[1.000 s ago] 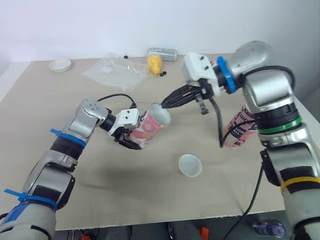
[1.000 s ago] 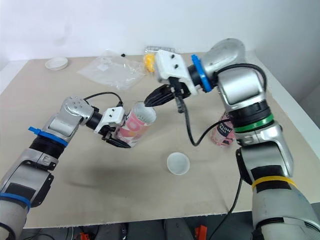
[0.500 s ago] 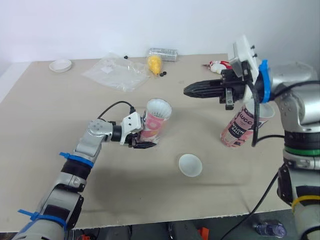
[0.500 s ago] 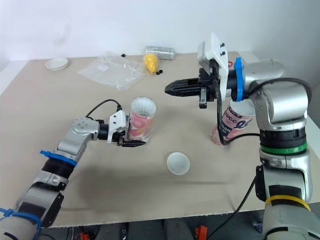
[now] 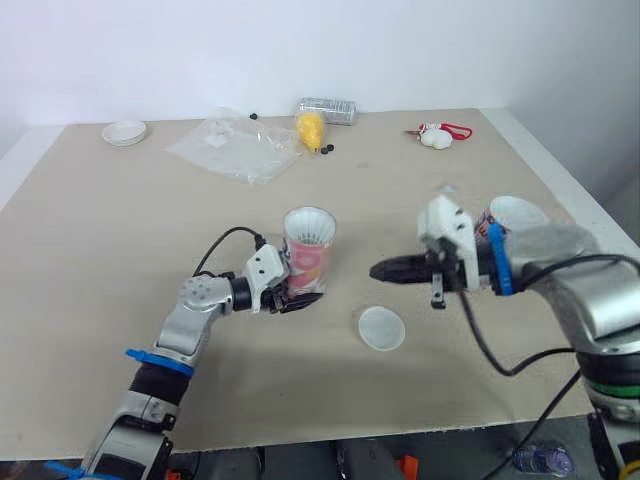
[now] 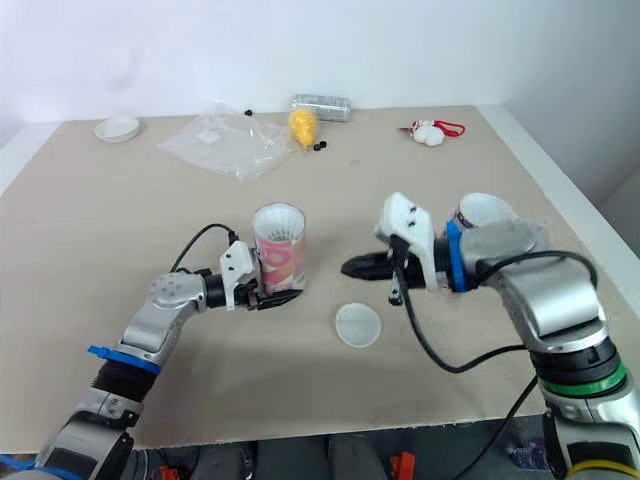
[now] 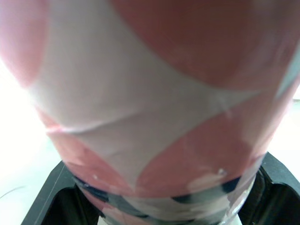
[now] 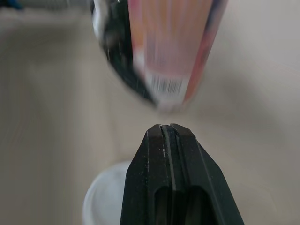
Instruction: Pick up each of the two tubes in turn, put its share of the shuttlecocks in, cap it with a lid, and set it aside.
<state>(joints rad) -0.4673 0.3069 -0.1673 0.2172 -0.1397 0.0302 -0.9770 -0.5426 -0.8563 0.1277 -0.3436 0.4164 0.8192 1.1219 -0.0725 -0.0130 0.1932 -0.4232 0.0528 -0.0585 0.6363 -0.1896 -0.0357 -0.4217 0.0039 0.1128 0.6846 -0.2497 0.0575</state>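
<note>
Left gripper [image 5: 298,298] clamps the pink tube [image 5: 307,252] upright, ready for capping; right gripper [image 5: 380,270], fingers together and empty, hovers by the lid [image 5: 381,328] near that tube.

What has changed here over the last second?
The left claw swung the tube from tilted to upright, still gripping it. The right claw, shut, left the tube's mouth, drew back, then came down towards the lid. The lid and second tube stayed put.
</note>
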